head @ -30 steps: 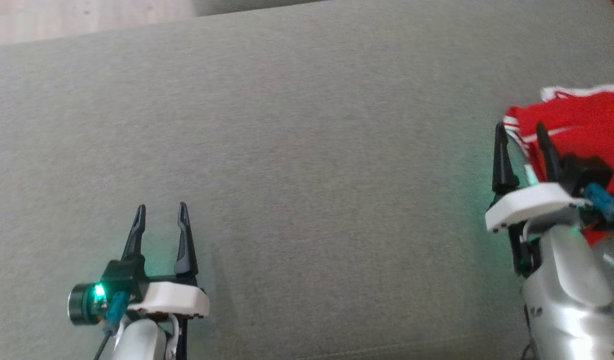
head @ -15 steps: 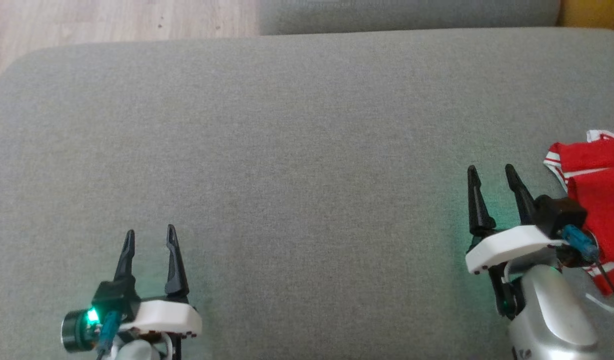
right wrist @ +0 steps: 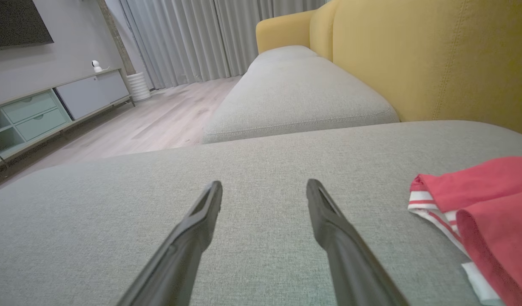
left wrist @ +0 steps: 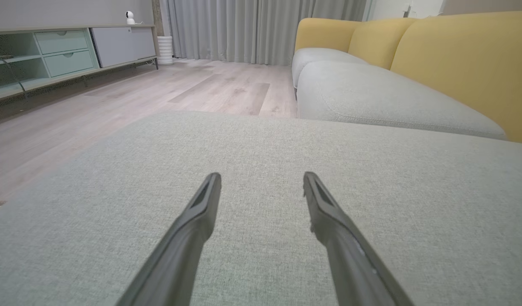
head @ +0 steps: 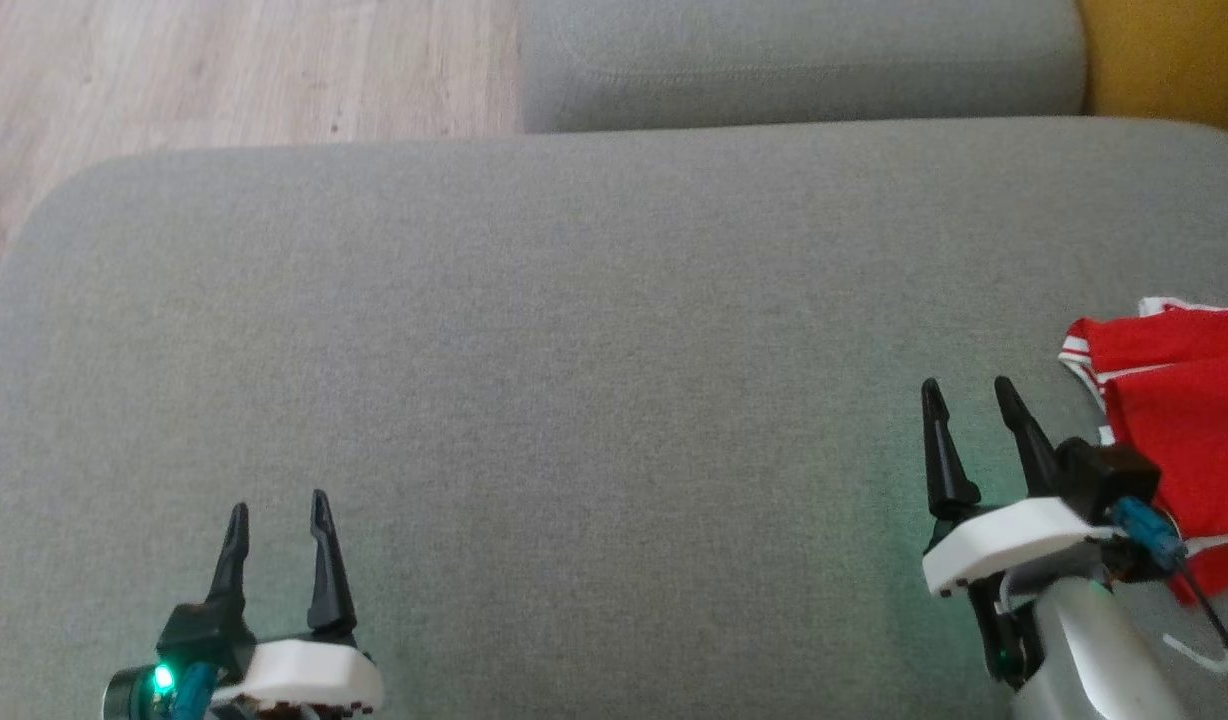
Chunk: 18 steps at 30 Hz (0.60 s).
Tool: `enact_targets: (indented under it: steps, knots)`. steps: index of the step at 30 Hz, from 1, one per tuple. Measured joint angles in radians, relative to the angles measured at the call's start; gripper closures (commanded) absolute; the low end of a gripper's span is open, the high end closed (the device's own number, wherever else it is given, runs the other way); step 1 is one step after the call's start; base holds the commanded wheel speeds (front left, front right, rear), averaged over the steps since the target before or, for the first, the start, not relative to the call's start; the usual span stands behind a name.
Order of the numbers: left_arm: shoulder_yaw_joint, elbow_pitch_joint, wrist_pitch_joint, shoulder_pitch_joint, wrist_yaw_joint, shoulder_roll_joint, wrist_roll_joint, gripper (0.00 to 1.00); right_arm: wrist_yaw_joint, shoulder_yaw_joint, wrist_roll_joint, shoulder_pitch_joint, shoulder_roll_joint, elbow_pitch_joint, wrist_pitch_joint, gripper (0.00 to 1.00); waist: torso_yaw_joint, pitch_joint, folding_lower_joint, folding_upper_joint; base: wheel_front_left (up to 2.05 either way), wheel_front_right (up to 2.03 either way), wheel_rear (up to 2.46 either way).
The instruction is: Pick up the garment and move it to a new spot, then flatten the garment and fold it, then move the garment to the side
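"Garment (head: 1174, 400) first: where did it lie?"

"It was red with white striped trim, in a folded-looking heap at the far right edge of the grey sofa cushion (head: 574, 350), partly cut off by the head view's edge."

"And from left to right, what had changed?"

"The head camera itself had tipped, so more wooden floor (head: 224, 70) and a second cushion showed at the top. The left gripper (head: 277, 505) sat low at the left, fingers spread apart and holding nothing, much as a second before. The wide middle of the cushion lay bare. The right gripper (head: 966, 385), whose fingers had overlapped the garment's striped edge a second earlier, now stood just left of it, clear of the cloth, jaws apart and holding nothing."

"What did that mean for the task?"

"Probably that the garment had been released at the side, so the last step looked done or nearly so."

"Any containers?"

"Only a distant cabinet (left wrist: 52, 55) with drawers and open shelves; its contents could not be made out."
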Motion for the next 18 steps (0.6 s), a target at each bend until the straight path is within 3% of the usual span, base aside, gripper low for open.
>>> enact_targets:
  steps: [7, 8, 18]
  knots:
    - [0.024, 0.011, 0.0, 0.004, -0.029, 0.0, -0.009, 0.0, 0.0, 0.007, 0.002, 0.03, 0.0, -0.009, 0.0, 0.0, -0.017, -0.034, 0.0, 0.0, 0.0, 0.0, 0.0]
    - [0.025, 0.015, 0.0, 0.005, -0.031, 0.0, -0.009, 1.0, 0.0, 0.008, 0.005, 0.033, 0.001, -0.006, 0.0, 1.0, -0.018, -0.036, 0.0, 0.0, 0.0, 0.0, 0.0]
    - [0.025, 0.108, 0.019, 0.061, -0.034, -0.003, -0.059, 1.0, 0.0, 0.002, 0.054, 0.135, 0.006, 0.083, 0.015, 1.0, -0.02, -0.037, 0.0001, 0.0, 0.0, 0.0, 0.0]
